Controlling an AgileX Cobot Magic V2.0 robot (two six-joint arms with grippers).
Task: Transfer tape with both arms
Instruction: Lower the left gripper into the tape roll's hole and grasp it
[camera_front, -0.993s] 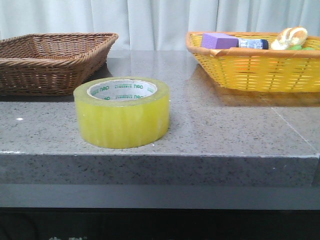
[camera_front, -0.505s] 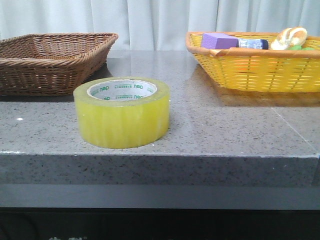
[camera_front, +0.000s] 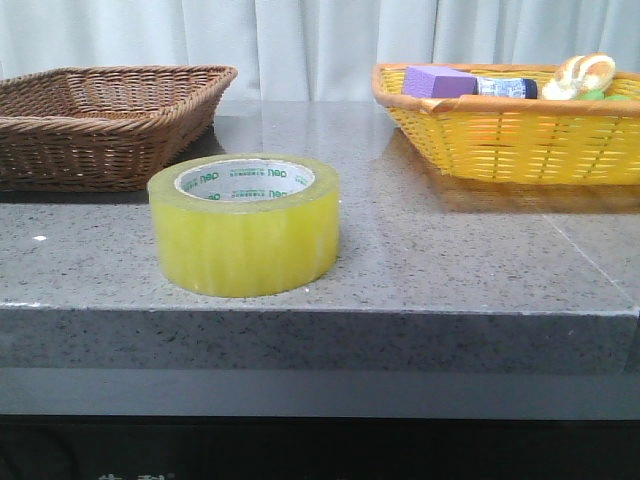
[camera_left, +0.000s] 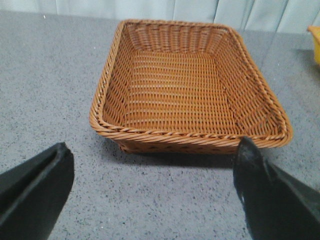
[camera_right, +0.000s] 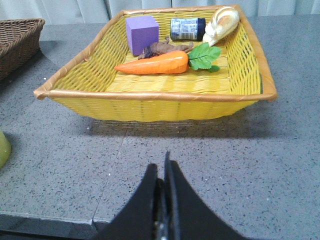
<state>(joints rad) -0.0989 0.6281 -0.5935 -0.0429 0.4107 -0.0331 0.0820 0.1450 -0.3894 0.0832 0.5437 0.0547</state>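
The tape (camera_front: 243, 224) lies flat on its side face near the front edge of the surface (camera_front: 450, 270), left of centre, its white core ring with green lettering facing up. The surface is grey speckled stone with a squared front lip; pale curtains (camera_front: 320, 40) hang behind it. A brown wicker basket (camera_front: 105, 125) sits toward the back left corner, a yellow basket (camera_front: 520, 130) toward the back right corner. No arm shows in the front view.

Left wrist view: the left gripper (camera_left: 155, 190) is spread wide, its black fingers far apart with nothing between them, above bare surface just before the brown wicker basket, which holds nothing.

Right wrist view: the right gripper (camera_right: 161, 195) is pressed together, pinching nothing, above the surface near its front edge. The yellow basket holds a purple block (camera_right: 142, 34), a carrot (camera_right: 155, 64) with green leaves, a small jar (camera_right: 187, 28) on its side and a cream-coloured object (camera_right: 222, 23). A sliver of the tape shows at the frame's edge.
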